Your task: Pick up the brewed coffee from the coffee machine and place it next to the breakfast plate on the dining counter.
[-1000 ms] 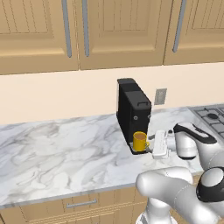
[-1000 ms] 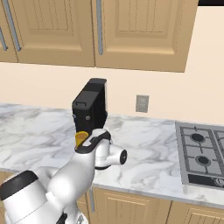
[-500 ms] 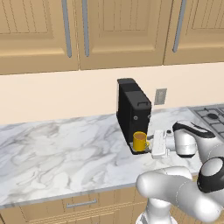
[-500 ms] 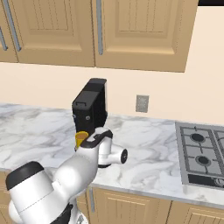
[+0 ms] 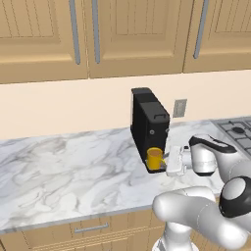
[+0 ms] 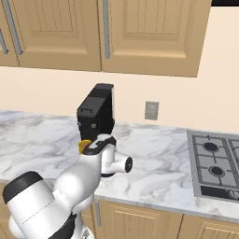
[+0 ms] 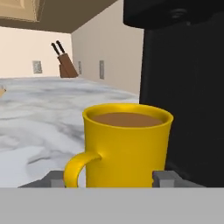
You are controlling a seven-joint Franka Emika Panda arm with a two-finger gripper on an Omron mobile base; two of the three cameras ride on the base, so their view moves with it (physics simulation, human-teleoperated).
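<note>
Gripper: the gripper [image 7: 113, 178] sits right at the mug, one grey fingertip [image 7: 53, 178] on the handle side and the other on the far side; the jaws stand apart with the mug between them, and whether the pads press the wall I cannot tell. In the left base view the white hand [image 5: 175, 160] is level with the mug, just to its right.
Brewed coffee: the yellow mug [image 7: 127, 146] stands upright, brown coffee near its rim, its handle to the left in the hand view. It rests on the drip tray at the foot of the machine [image 5: 155, 158].
Coffee machine: the tall black coffee machine [image 5: 148, 126] stands right behind the mug, its dark front [image 7: 183, 100] rising over it.
Counter: a grey-veined marble wall counter [image 5: 73, 166] carries the machine.
Behind: a wall outlet [image 5: 180, 108] is just right of the machine; a gas hob [image 6: 217, 163] lies further right; a knife block [image 7: 65, 65] stands far along the wall.
Above: wooden cabinets [image 5: 132, 34] hang overhead.
</note>
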